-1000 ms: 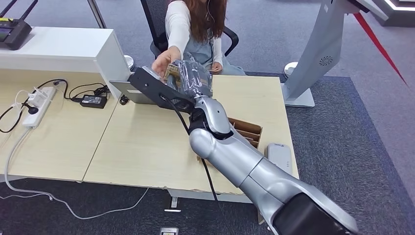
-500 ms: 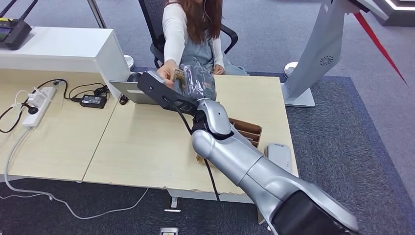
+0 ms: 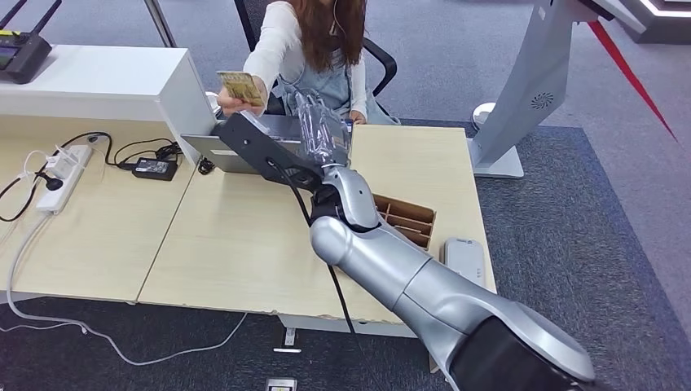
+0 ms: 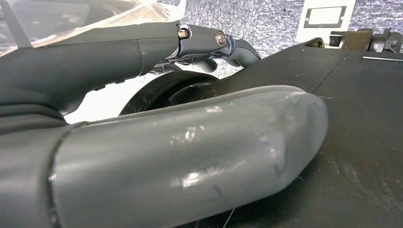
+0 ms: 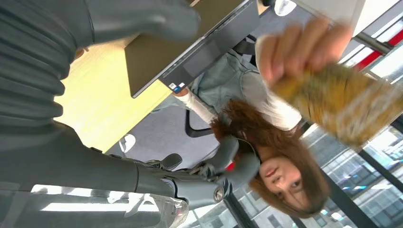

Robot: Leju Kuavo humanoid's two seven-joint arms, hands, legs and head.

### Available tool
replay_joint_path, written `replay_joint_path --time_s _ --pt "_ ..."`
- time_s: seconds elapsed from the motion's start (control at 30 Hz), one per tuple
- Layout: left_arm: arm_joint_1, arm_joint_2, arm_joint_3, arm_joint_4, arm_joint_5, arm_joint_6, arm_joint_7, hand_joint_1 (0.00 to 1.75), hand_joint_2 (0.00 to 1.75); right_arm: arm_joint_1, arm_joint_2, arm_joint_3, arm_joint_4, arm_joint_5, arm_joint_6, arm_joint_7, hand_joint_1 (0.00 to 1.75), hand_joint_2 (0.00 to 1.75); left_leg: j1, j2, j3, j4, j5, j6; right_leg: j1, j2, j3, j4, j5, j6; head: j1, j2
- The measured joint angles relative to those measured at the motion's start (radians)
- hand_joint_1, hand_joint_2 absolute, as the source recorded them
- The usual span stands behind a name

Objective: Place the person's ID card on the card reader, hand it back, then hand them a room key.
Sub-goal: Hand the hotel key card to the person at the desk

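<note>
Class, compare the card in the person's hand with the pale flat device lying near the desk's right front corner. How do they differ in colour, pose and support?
The card is yellowish and patterned; the device is plain pale grey. The card is held up in the air, tilted, by the person's hand; the device lies flat on the desk. Nothing touches the device, while fingers grip the card. Both are flat and roughly rectangular.

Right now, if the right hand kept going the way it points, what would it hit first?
Probably the person. The right hand reaches over the laptop toward their body, while the card is held off to one side. Depth is unclear.
</note>
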State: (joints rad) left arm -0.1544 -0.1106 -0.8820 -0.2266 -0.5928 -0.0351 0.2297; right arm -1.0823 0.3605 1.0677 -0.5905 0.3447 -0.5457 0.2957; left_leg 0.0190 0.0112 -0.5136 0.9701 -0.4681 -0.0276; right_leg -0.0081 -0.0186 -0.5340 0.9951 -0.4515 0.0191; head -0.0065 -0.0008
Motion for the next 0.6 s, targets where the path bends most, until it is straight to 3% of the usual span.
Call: replay_joint_path --time_s 0.23,0.37,0.4,0.53,0.6 --pt "0.0 0.0 0.0 0.0 0.0 0.0 0.001 0.0 0.0 0.0 0.0 0.01 0.0 -0.008 -0.014 -0.035 0.0 1.75 0.0 0.0 0.0 0.0 0.001 -0.001 0.0 0.0 0.0 0.0 0.0 0.0 0.0 0.0" --pt "0.0 0.0 0.0 0.0 0.001 0.001 0.002 0.0 0.0 0.0 0.0 0.015 0.0 -0.009 -0.021 -0.053 0.0 0.0 0.0 0.0 0.0 0.0 0.001 -0.001 0.0 0.0 0.0 0.0 0.0 0.0 0.0 0.0" --pt "0.001 0.0 0.0 0.0 0.002 0.002 0.002 0.0 0.0 0.0 0.0 0.016 0.0 -0.008 -0.023 -0.065 0.0 0.0 0.0 0.0 0.0 0.0 0.001 -0.001 0.0 0.0 0.0 0.0 0.0 0.0 0.0 0.0" --pt "0.002 0.0 0.0 0.0 0.011 0.006 0.002 0.0 0.0 0.015 -0.002 0.001 -0.008 0.029 -0.024 -0.123 0.0 1.75 0.0 0.0 0.0 0.0 0.001 -0.001 0.0 0.0 0.0 0.0 0.0 0.0 0.0 0.0" --pt "0.004 0.0 0.0 0.0 0.018 0.011 0.0 0.0 0.0 0.046 -0.012 -0.024 -0.033 0.088 -0.015 -0.145 0.0 1.75 0.0 0.0 0.001 0.0 0.001 -0.001 0.0 0.0 0.0 0.0 0.0 0.0 0.0 0.0"
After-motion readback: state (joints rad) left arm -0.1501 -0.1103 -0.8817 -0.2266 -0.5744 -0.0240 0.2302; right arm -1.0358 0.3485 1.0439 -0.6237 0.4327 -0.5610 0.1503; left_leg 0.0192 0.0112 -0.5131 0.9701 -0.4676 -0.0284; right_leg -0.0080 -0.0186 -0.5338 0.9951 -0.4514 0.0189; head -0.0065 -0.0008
